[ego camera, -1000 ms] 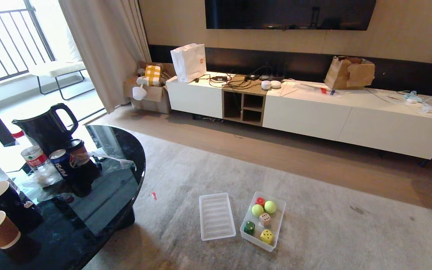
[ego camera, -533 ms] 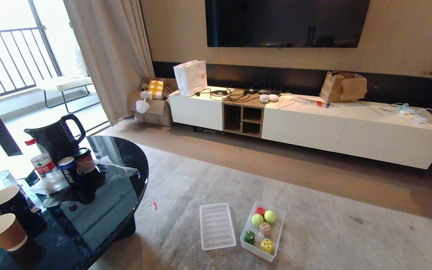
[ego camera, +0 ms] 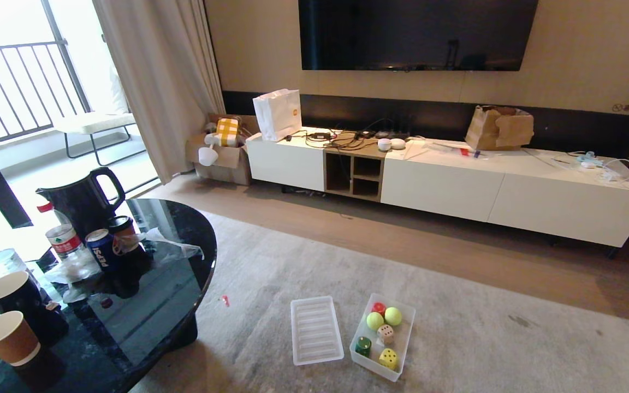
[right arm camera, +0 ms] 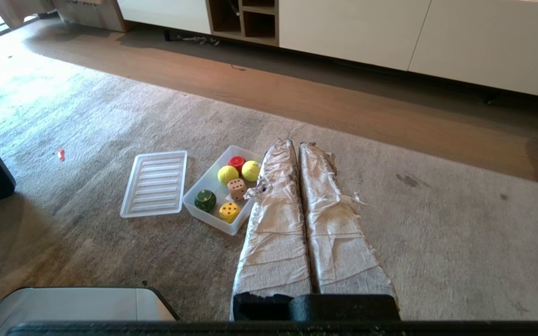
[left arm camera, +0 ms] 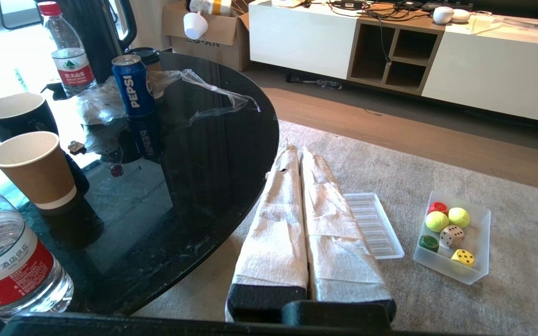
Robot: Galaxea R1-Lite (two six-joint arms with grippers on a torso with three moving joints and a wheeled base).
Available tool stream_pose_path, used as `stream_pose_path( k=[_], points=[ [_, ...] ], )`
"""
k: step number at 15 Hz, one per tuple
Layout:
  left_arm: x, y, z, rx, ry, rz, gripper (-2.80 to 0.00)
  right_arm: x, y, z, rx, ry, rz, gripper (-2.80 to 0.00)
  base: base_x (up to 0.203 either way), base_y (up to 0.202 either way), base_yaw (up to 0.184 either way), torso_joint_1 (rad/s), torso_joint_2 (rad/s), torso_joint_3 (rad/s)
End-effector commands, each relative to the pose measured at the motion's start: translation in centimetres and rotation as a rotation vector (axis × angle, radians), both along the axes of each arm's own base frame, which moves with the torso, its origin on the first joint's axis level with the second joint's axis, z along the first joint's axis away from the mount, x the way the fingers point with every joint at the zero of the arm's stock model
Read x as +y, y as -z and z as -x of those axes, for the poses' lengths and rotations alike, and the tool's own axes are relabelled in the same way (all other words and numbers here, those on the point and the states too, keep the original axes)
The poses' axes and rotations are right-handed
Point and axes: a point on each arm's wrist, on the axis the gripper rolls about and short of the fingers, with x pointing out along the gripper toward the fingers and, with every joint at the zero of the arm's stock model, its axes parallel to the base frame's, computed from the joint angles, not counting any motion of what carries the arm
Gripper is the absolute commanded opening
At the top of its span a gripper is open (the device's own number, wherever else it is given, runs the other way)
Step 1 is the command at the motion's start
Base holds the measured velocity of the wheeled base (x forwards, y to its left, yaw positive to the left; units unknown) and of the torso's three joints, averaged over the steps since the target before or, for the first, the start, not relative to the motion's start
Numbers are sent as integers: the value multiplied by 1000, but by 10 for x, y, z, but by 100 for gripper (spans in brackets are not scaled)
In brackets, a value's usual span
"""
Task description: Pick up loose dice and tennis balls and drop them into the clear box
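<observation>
A: Head view. Whole scene sits lower in frame than a second ago, more of the TV showing; since half a second ago, barely any shift. Camera tilt, not objects moving. Neither arm visible here.

B: Contents of the clear box (ego camera: 405, 349) on the rug?

A: Both tennis balls (ego camera: 392, 315) side by side, beige die (ego camera: 385, 334) just below them, yellow die (ego camera: 388, 358) at the near end. Also a red die (ego camera: 378, 307) and a green die (ego camera: 363, 345). Arrangement same as in both earlier pictures. Ribbed lid (ego camera: 316, 329) flat just beside the box, apart from it. Nothing loose spotted on the rug but a tiny red scrap.

B: Left wrist view?

A: Left gripper (left arm camera: 300, 154) with wrapped fingers pressed together, nothing between them, hanging near the edge of the black table (left arm camera: 231, 140). Box and lid visible beyond, same contents.

B: Right wrist view?

A: Right gripper (right arm camera: 296, 145) likewise closed tight and empty, above the rug just beside the box, tips overlapping its far wall in the picture.

B: Meaning for the task?

A: Judged complete: everything named already inside, both arms idle, rising look reads as stand-down.
</observation>
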Motion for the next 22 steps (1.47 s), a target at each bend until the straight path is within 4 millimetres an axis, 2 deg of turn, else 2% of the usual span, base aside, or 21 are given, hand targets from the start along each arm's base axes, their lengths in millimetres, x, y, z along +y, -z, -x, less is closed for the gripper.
stream_pose_path(
  k=[1, 16, 22],
  points=[
    [0, 0, 0, 0, 0, 1, -280, 0, 0, 0, -1, 0, 1, -280, 0, 0, 0, 0, 0, 0],
    [0, 0, 0, 0, 0, 1, -280, 0, 1, 0, 2, 4, 1, -280, 0, 0, 0, 0, 0, 0],
    [0, 0, 0, 0, 0, 2, -280, 0, 1, 0, 2, 6, 2, -280, 0, -5, 131, 3, 2, 3]
  ],
)
